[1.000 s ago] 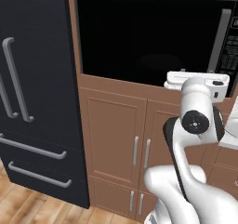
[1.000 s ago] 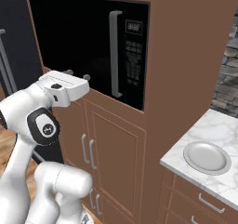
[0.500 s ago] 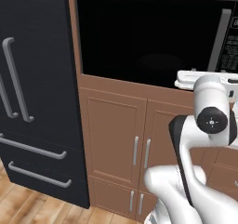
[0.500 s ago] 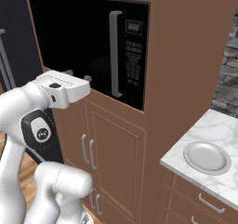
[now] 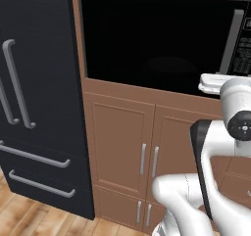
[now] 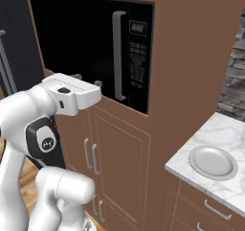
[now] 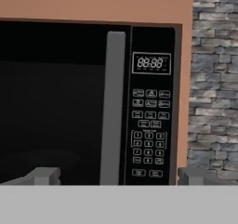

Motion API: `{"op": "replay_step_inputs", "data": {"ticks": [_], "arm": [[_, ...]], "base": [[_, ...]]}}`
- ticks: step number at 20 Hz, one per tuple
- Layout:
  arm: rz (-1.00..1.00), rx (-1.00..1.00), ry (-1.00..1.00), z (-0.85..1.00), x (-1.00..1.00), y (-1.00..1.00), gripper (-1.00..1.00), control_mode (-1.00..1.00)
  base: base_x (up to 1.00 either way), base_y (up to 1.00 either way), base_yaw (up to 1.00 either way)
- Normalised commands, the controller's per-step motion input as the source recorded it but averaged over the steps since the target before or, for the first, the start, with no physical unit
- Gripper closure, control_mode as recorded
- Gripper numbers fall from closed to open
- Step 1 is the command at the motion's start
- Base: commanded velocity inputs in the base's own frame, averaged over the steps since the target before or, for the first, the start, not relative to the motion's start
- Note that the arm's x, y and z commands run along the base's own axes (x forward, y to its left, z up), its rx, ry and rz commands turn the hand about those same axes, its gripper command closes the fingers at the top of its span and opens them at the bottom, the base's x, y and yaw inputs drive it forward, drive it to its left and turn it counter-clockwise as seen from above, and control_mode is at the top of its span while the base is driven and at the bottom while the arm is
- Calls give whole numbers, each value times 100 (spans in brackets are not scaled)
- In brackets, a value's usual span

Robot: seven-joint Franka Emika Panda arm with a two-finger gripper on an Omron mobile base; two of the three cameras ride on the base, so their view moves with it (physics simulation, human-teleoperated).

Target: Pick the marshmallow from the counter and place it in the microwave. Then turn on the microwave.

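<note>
The black microwave (image 5: pixel 157 44) (image 6: pixel 81 38) sits in brown cabinetry with its door shut; the grey handle (image 7: pixel 114 107) stands just left of the keypad (image 7: pixel 149 125) and lit display. My gripper (image 6: pixel 87 80) (image 7: pixel 117 176) hovers in front of the door's lower edge, pointing at the handle and keypad. It is open with nothing between its fingertips (image 7: pixel 44 175). The marble counter (image 6: pixel 225 129) lies off to the right. The marshmallow is out of view.
A round white plate (image 6: pixel 213 162) rests on the counter above wooden drawers. A black fridge (image 5: pixel 34 83) with long grey handles stands left of the microwave cabinet. A grey stone wall (image 7: pixel 214 79) rises behind the counter. Cabinet doors sit below the microwave.
The hand and forearm have drifted slightly to the right in the left base view. The gripper has stayed open and nothing else has moved.
</note>
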Motion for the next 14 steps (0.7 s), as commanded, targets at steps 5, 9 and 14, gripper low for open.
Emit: {"op": "replay_step_inputs", "data": {"ticks": [5,9,14], "arm": [[0,0,0,0,-15,-9,-100,-100],[0,0,0,-14,-25,-10,-100,-100],[0,0,0,-21,-24,-12,-100,-100]], "base": [[0,0,0],[0,0,0],[0,0,0]]}}
